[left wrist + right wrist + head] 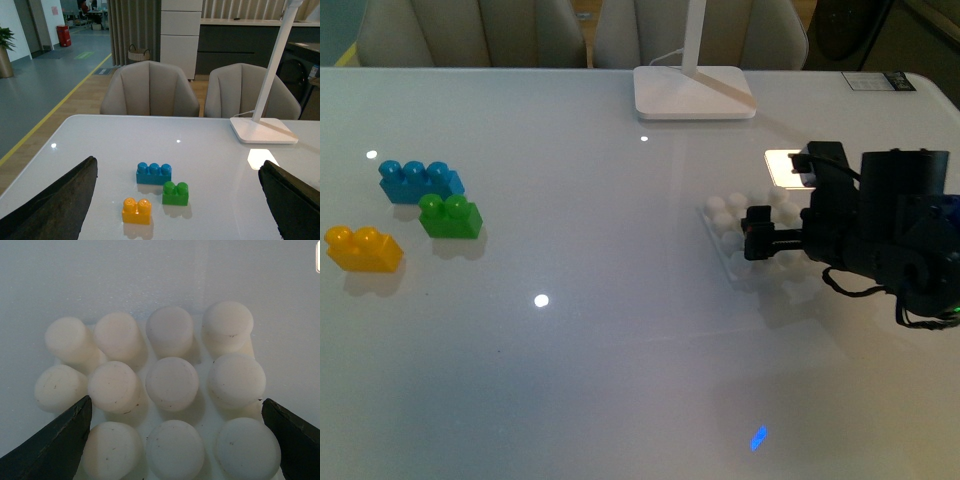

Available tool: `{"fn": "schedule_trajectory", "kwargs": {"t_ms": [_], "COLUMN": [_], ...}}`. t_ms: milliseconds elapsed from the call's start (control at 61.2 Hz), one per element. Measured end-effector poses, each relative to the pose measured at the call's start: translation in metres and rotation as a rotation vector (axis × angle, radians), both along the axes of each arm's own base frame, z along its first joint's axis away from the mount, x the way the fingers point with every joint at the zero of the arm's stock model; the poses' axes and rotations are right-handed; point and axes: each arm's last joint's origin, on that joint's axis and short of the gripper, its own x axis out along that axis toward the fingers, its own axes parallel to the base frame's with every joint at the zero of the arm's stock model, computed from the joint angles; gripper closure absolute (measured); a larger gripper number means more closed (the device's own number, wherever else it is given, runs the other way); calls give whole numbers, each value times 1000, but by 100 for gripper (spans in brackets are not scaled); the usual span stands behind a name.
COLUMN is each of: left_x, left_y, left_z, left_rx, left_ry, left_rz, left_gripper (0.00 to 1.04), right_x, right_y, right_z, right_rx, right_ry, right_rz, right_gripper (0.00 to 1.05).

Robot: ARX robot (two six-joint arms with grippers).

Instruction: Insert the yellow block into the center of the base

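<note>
Front view: The yellow block (363, 249) sits at the left of the frame on the bench (620, 380), near the green brick (450, 216) and the blue brick (419, 181). The base (724, 216) lies at the right, well apart from it. The right pincer (757, 236) hangs low over the base.
Left wrist view: The left pincer (177, 165) is wide open and holds nothing. The yellow block is low in the middle of the frame.
Right wrist view: The dark fingers (55, 440) sit in the lower corners, wide apart, with the base's white studs between them. Nothing is gripped.
Step, I think: The right pincer gets ready to hold the base.
Do it well: Close gently on the base's sides and keep it flat. Then the left pincer should take the yellow one, not the green.
</note>
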Motion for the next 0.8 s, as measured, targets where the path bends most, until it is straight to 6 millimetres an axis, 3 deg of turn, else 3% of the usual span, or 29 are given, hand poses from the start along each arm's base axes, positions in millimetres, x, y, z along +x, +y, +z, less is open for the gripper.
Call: {"fn": "schedule_trajectory", "kwargs": {"t_ms": [376,604,800], "left_x": [0,0,0], "left_y": [0,0,0], "left_z": [0,0,0], "left_rx": [0,0,0], "left_ry": [0,0,0], "left_rz": [0,0,0], "left_gripper": [7,7,7], "right_x": [9,3,-4], "right_y": [61,102,127], "right_z": [8,10,10], "right_rx": [-49,-64,-64], "right_ry": [68,101,130], "right_rz": [91,79,28], "right_gripper": [8,8,8]}}
